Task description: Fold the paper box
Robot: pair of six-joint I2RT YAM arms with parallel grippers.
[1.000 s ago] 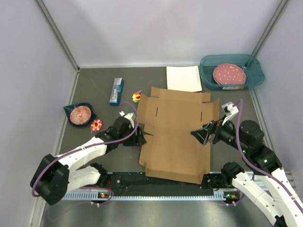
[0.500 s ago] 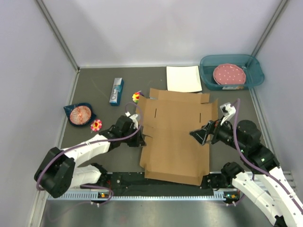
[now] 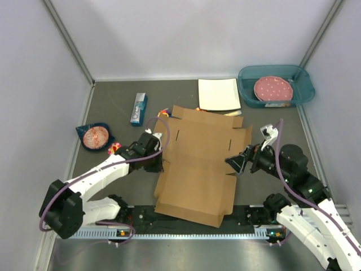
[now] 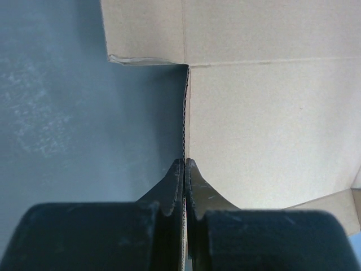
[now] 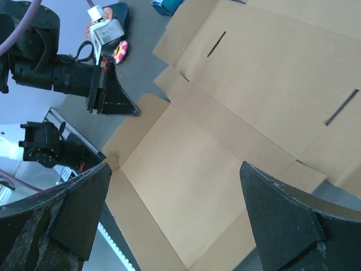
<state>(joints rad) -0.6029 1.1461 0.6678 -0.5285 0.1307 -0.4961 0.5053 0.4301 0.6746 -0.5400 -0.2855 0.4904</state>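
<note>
paper box (image 3: 197, 164) left flap pinched between left fingers (image 4: 174, 182), right fingers (image 5: 282, 223) spread above it

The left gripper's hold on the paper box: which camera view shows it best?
The left wrist view: the left gripper is shut on the corrugated edge of the paper box, seen close up. The top external view shows it small, at the box's left side. The right wrist view shows it from the side, with the contact unclear.
</note>
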